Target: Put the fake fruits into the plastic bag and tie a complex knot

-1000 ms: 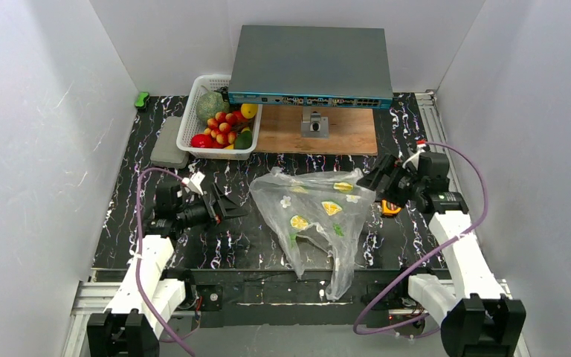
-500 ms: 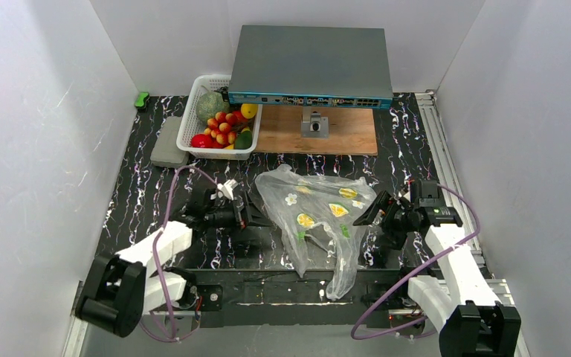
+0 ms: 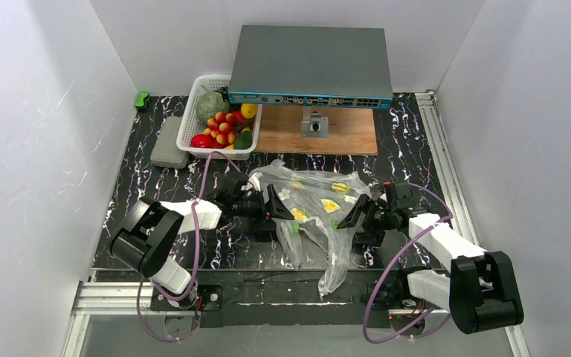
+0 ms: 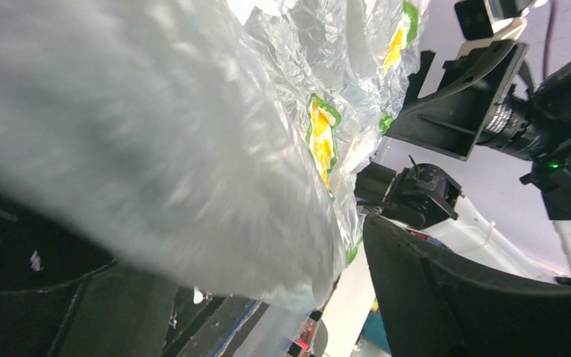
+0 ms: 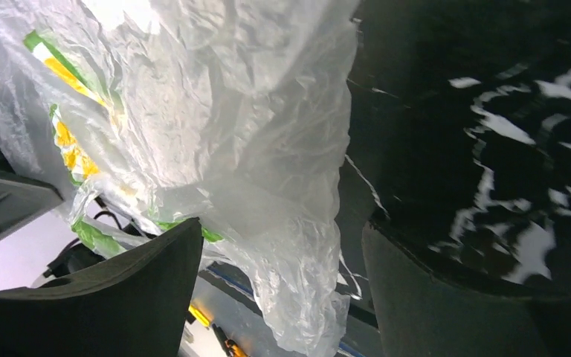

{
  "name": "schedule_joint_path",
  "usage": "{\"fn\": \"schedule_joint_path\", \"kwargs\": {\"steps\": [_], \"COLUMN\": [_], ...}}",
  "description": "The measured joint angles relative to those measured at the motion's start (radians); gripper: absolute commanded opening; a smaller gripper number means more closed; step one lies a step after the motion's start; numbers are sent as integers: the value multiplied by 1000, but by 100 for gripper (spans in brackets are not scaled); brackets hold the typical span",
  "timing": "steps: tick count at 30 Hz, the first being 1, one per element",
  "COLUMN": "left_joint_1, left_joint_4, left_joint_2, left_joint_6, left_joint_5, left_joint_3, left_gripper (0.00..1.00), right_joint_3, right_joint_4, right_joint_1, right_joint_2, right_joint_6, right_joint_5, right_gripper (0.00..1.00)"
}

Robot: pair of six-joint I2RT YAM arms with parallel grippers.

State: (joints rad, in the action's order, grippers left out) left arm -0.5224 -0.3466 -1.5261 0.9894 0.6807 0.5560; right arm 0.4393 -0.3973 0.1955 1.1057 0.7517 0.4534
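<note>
Jaws on both arms stand apart with film between them, nothing pinched yet: the left gripper (image 3: 276, 206) straddles the left edge of the plastic bag (image 3: 320, 197), and the right gripper (image 3: 351, 221) straddles its right edge. The bag lies crumpled on the dark table (image 3: 156, 201) between them, its tail hanging over the near edge. The fake fruits (image 3: 223, 130) sit in the white basket (image 3: 193, 111) at the far left, just behind the bag's far left corner.

The step in hand looks like seizing the bag to open it. To do it well, each pair should close on one layer near the mouth, not on a bunched wad, or the opening is likely to be sealed. Which layer sits between the fingers I cannot tell from the wrist views. The film looks thin and slippery, so a firm squeeze before any lifting, then a gentle pull apart
</note>
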Motion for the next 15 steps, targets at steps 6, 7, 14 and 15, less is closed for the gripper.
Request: {"fn": "schedule_joint_path", "kwargs": {"steps": [6, 7, 14, 15], "left_joint_1": [-27, -27, 53, 89], "left_joint_4": [-29, -29, 106, 170], "left_joint_2": [-55, -56, 50, 84], "left_joint_6": [32, 38, -16, -49], "left_joint_5": [-11, -13, 2, 2], "left_joint_3": [12, 12, 16, 23], "left_gripper": [23, 14, 0, 0], "right_joint_3": [-10, -10, 66, 93], "right_joint_4": [141, 156, 75, 40], "right_joint_1": [35, 35, -38, -71], "right_joint_2": [54, 56, 28, 16], "right_joint_6": [31, 33, -22, -42], "right_joint_5": [23, 28, 63, 60], "right_gripper": [29, 9, 1, 1]}}
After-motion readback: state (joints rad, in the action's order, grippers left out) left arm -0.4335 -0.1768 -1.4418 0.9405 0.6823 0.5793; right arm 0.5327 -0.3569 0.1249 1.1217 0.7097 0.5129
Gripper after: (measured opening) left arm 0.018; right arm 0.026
